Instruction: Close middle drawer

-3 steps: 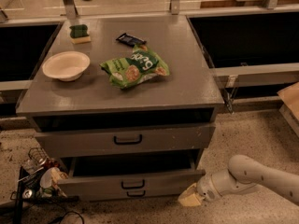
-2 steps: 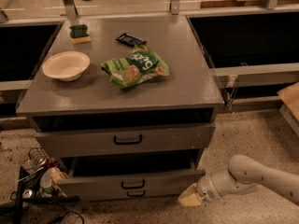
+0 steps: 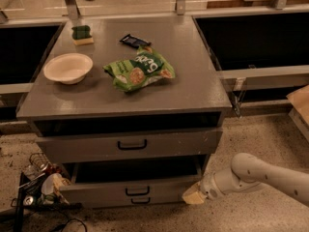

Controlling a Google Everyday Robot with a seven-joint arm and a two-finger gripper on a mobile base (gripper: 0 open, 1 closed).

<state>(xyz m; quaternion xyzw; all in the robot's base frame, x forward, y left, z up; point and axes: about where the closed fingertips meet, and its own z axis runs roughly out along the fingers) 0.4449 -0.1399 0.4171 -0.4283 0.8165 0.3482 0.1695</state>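
Note:
The middle drawer (image 3: 96, 193) is a wide grey drawer with a low flat front and a small black handle (image 3: 137, 191). It stands pulled out from the grey cabinet, its dark inside showing above the front. My gripper (image 3: 193, 195), tan-tipped on a white arm, is low on the right. It sits at the right end of the drawer's front, touching or nearly touching that corner. The taller top drawer front (image 3: 183, 144) with the bigger handle is above. The lowest drawer's handle (image 3: 141, 200) shows just below.
On the cabinet top (image 3: 193, 81) lie a white bowl (image 3: 68, 67), a green chip bag (image 3: 139, 70), a dark snack bar (image 3: 134, 41) and a green sponge (image 3: 82, 34). A wire basket of clutter (image 3: 36, 185) stands on the floor at the left. A cardboard box (image 3: 300, 105) is at the right.
My gripper and arm have moved slightly up and left, closer to the right end of the middle drawer's front. The drawer has not visibly moved.

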